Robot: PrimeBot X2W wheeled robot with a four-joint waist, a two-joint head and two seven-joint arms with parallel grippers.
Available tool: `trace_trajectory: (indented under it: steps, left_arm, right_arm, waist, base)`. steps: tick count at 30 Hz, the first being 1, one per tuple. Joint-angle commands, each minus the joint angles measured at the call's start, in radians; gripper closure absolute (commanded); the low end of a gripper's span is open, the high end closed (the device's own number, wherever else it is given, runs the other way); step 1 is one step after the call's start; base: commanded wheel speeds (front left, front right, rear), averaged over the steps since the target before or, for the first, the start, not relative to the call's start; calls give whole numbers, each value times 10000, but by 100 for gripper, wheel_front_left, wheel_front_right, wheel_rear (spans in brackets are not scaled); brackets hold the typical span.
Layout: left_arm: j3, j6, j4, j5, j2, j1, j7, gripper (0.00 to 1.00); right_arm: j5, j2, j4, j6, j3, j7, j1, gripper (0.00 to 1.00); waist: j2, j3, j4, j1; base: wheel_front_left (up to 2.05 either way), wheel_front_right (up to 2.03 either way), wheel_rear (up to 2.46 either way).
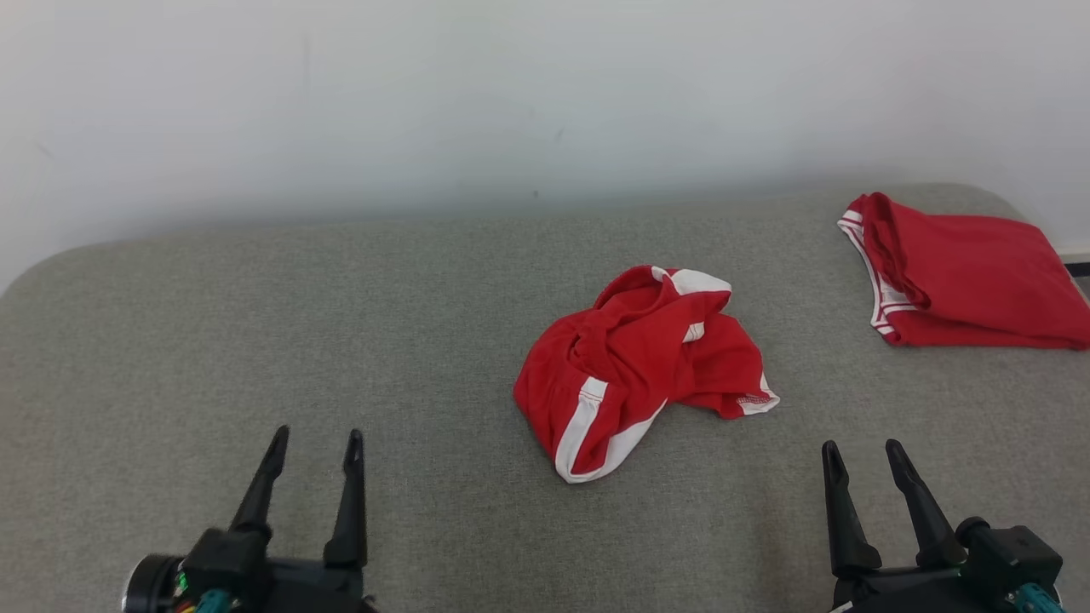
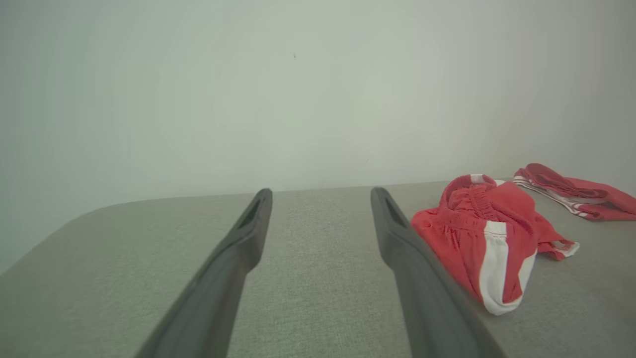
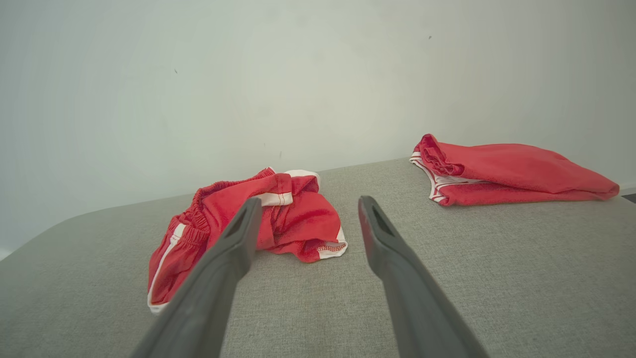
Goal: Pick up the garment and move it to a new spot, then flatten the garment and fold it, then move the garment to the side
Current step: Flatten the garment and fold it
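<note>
We judge the task not yet begun. The crumpled red garment (image 1: 639, 366) lies in a heap near the middle of the grey padded surface (image 1: 255, 340), unlifted and unflattened, so the pickup, the move, the flattening, the fold and the shift aside all remain. Our left gripper (image 1: 318, 434) and right gripper (image 1: 861, 444) sit at the near edge on either side of the heap, well apart from it — fingers spread wide, holding nothing. A second red garment (image 1: 962, 281) lies folded at the far right. We can read no brand, label or writing — only white stripes and trim.
</note>
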State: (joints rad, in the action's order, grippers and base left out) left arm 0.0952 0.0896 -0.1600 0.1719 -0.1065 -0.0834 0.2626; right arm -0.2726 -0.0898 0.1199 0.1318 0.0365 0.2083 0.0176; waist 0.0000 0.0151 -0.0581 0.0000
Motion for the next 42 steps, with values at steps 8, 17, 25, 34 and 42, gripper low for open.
trace_trajectory:
  steps: [8,17,25,34,42]
  left_arm:
    - [1628,327,-1553,-283,224,-2090,27,0]
    - [2609,398,-3496,-38,88,-3947,-357,0]
    - [3241,398,-4583,66,-29,-4557,-594,0]
    - [3339,213,-5406,148,6,-4830,-870,100]
    - [3154,158,-5073,578,195,-4861,-365,100]
  right_arm:
    - [-151,78,219,-26,-43,193,-424,0]
    - [-408,205,611,-26,49,466,-916,0]
    - [-527,299,892,-26,30,570,-1171,0]
    - [-467,350,761,-26,-91,574,-1220,0]
    - [-349,365,608,-26,-351,575,-919,0]
  waist:
    - [0,728,-916,0]
    - [0,1612,-1965,0]
    - [0,1909,-2475,0]
    - [0,1893,-2594,0]
    - [0,1659,-2055,0]
  base:
    - [0,0,0]
    - [0,0,0]
    - [0,0,0]
    - [0,0,0]
    - [0,0,0]
